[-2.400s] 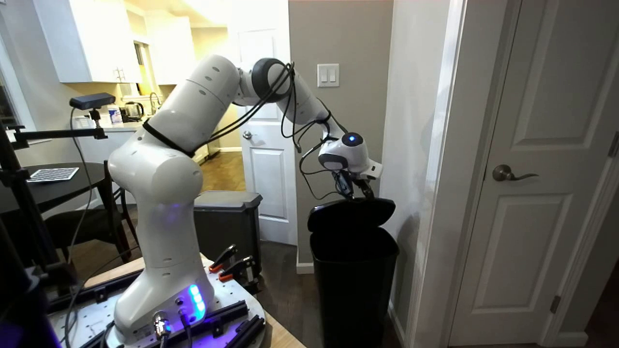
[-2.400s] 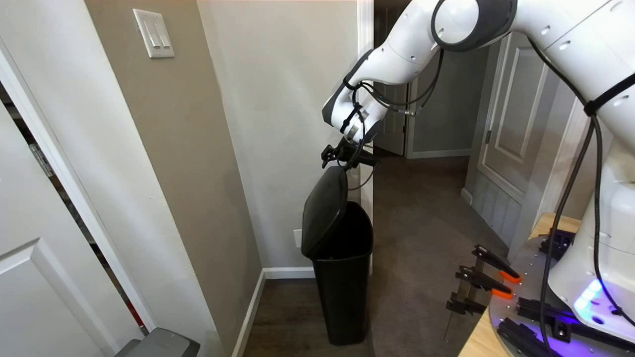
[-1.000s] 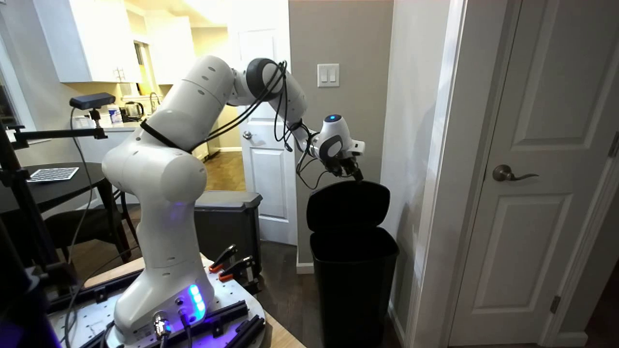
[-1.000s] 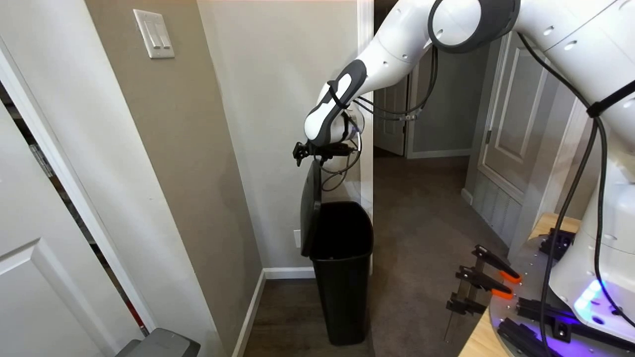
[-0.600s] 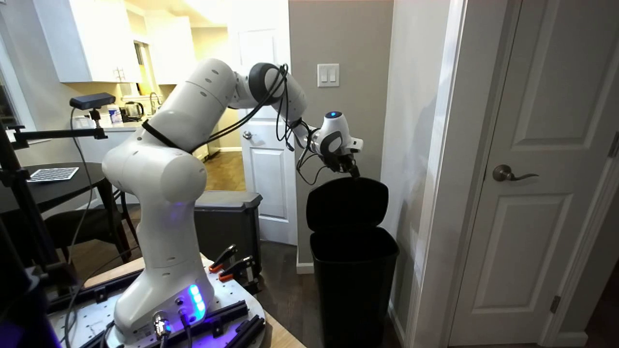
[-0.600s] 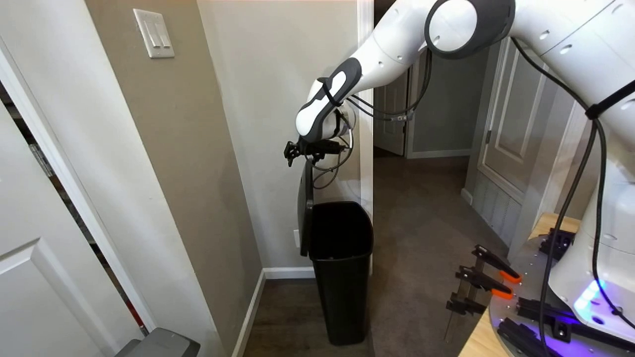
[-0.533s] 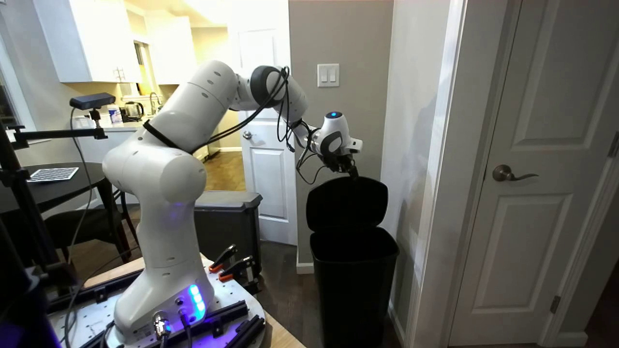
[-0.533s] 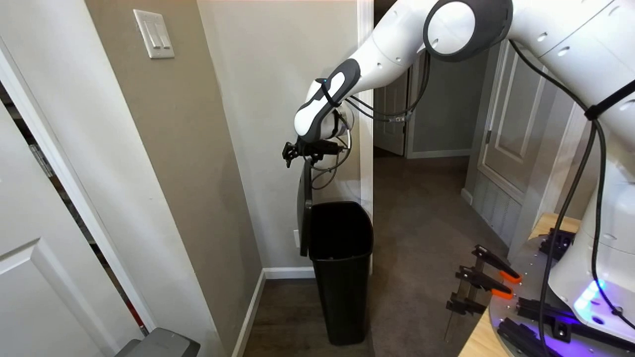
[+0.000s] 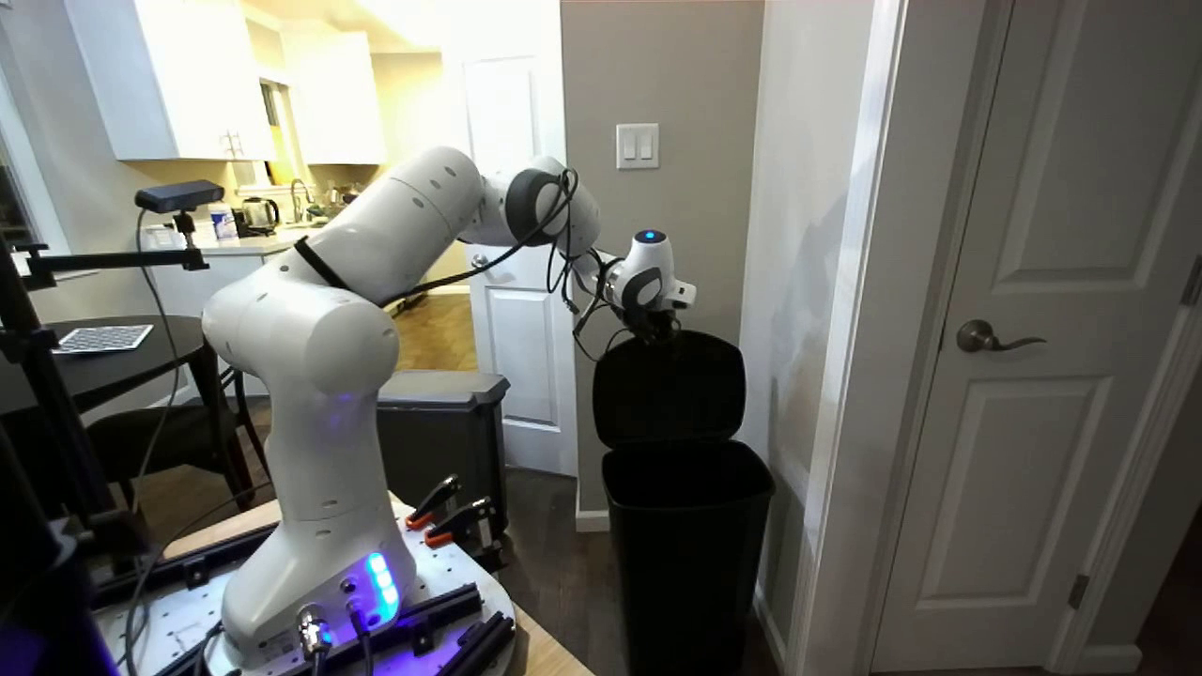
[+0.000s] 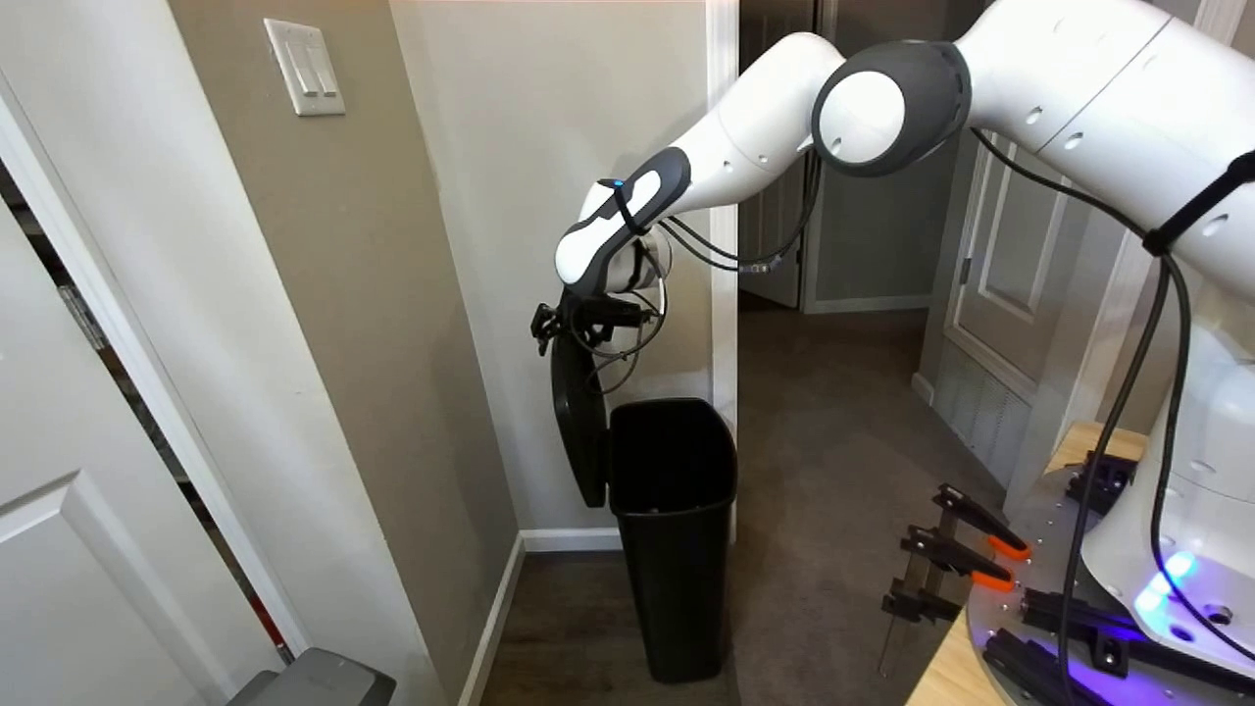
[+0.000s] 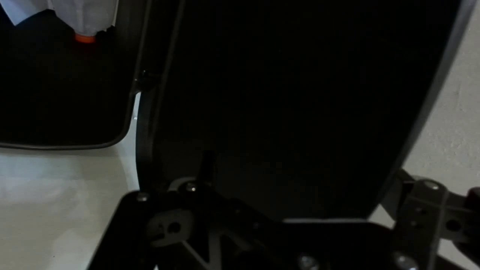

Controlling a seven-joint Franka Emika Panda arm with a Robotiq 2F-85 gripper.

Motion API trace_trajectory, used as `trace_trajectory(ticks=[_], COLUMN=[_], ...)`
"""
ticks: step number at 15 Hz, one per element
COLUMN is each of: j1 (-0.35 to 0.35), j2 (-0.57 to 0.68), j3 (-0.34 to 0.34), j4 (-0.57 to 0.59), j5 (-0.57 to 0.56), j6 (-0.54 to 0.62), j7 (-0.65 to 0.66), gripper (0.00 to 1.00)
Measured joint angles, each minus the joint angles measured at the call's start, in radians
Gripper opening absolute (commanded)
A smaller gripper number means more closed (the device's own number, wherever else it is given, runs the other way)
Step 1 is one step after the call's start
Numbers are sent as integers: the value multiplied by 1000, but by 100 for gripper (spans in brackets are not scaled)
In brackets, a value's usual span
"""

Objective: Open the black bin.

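The black bin (image 9: 690,573) stands on the floor; its body also shows in an exterior view (image 10: 677,588). Its hinged lid (image 9: 669,394) is raised and leans back a little past upright, away from the bin's mouth (image 10: 577,412). My gripper (image 9: 657,333) is at the lid's upper edge, on its inner side. In the wrist view the gripper (image 11: 304,170) is wide open, with the lid's dark inner face (image 11: 292,105) between and beyond the fingers. One finger (image 11: 399,187) is by the lid's edge. Whether the gripper touches the lid is hard to tell in the dark.
A white item with an orange cap (image 11: 85,38) lies inside the bin. The wall (image 9: 662,56) stands close behind the lid. A second, grey-lidded bin (image 9: 441,385) is left of it. Clamps (image 10: 966,549) stick out from the robot's table edge.
The lid has swung from leaning over the opening to tilting back past upright. My gripper has moved along with it, away from the robot base and lately lower.
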Motion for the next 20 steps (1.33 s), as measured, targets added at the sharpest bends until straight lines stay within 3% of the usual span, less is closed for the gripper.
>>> trace_trajectory(ticks=[7, 20], j1=[-23, -35], j2=[70, 72], j3=[40, 45], j4=[109, 95], j5=[2, 2], j6=[-10, 29], j7=[9, 10], gripper=[100, 100])
